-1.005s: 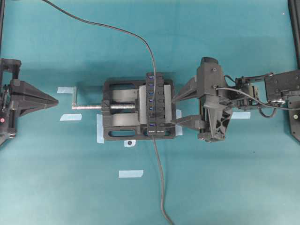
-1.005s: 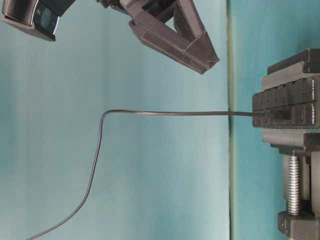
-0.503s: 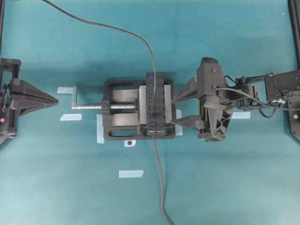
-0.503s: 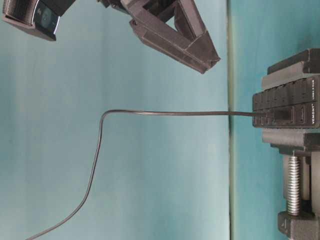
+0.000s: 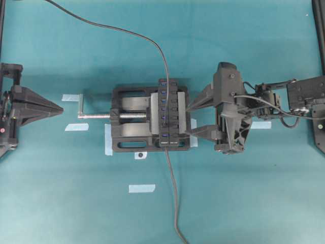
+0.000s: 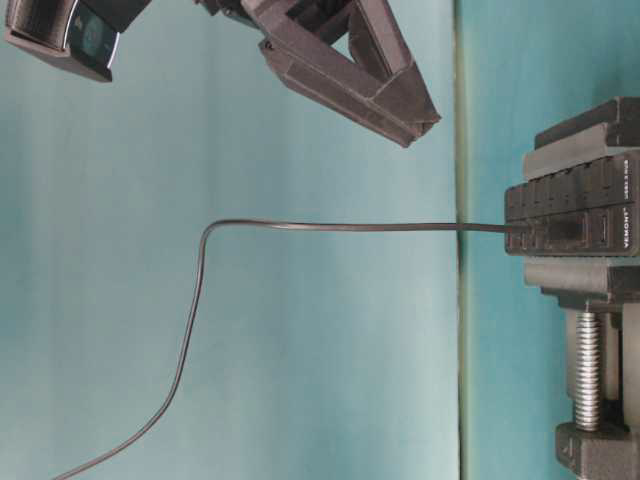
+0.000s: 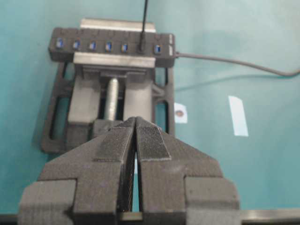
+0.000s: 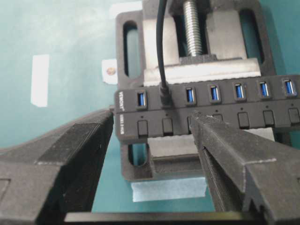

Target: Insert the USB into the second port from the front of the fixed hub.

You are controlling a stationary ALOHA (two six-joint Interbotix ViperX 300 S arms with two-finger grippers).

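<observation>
A teal table (image 5: 244, 193) carried the whole setup, with a few strips of pale tape (image 5: 141, 188) stuck to it. At its middle stood a black bench vise (image 5: 129, 125) with a silver screw and crank, and the fixed hub (image 5: 167, 113) was clamped across its jaws, blue slots facing up. The USB (image 8: 164, 100) sat upright in the second slot from the labelled end of the hub, its thin cable rising straight out of it; in the table-level view the cable ran away from the hub and then curved off. The hub's own lead (image 7: 234, 63) left the end of the bar and trailed over the table. The right gripper (image 5: 189, 120) stood just beside the hub, its jaws spread wide and holding nothing. The left gripper (image 5: 60, 109) waited well apart past the crank, jaws pressed together and empty.
</observation>
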